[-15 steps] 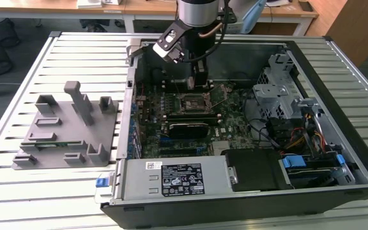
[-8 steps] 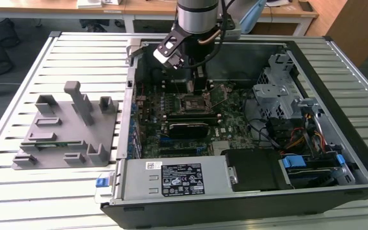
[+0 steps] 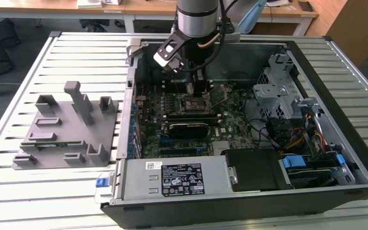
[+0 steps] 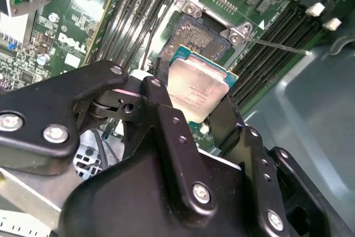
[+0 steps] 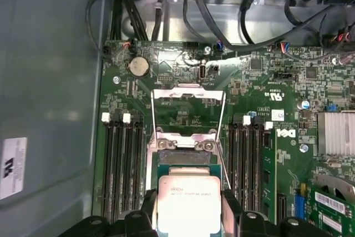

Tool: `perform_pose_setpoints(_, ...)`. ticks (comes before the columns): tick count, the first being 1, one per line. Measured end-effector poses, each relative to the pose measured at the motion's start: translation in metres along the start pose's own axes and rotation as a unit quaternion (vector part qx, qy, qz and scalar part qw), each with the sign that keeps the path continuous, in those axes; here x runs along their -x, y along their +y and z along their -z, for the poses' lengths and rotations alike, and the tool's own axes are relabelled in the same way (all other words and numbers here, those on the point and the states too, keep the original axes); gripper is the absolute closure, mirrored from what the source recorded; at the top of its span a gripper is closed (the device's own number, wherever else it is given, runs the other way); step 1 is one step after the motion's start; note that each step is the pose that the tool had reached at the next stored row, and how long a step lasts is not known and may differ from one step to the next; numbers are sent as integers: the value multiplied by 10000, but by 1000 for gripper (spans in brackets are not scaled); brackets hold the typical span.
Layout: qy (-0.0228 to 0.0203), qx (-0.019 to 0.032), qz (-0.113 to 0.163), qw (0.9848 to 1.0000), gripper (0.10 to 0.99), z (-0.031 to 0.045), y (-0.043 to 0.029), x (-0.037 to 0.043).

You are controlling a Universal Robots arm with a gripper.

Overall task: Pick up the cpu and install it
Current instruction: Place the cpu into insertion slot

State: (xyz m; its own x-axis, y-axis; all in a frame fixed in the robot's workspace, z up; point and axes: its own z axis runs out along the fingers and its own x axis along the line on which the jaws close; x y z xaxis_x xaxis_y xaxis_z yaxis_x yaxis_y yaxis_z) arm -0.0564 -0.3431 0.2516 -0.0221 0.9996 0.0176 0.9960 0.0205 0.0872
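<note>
We see the black gripper (image 4: 191,106) with its jaws pinching the small, flat, square silvery-topped cpu (image 4: 197,88) by two opposite edges, holding it over the open black socket (image 4: 195,33) on the green motherboard (image 5: 260,81). The board lies inside an open dark computer case (image 3: 248,213). A grey plastic fixture block (image 3: 69,129) sits well apart on the white slatted table (image 3: 43,201), at the exterior view's left.
</note>
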Motion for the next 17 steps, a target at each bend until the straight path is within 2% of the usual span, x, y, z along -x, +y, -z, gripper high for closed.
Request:
perform_pose_setpoints(6,1,1,-1,10000,545,-105,-9,2)
perform_pose_setpoints(17,0,1,-1,10000,545,-142,-12,3)
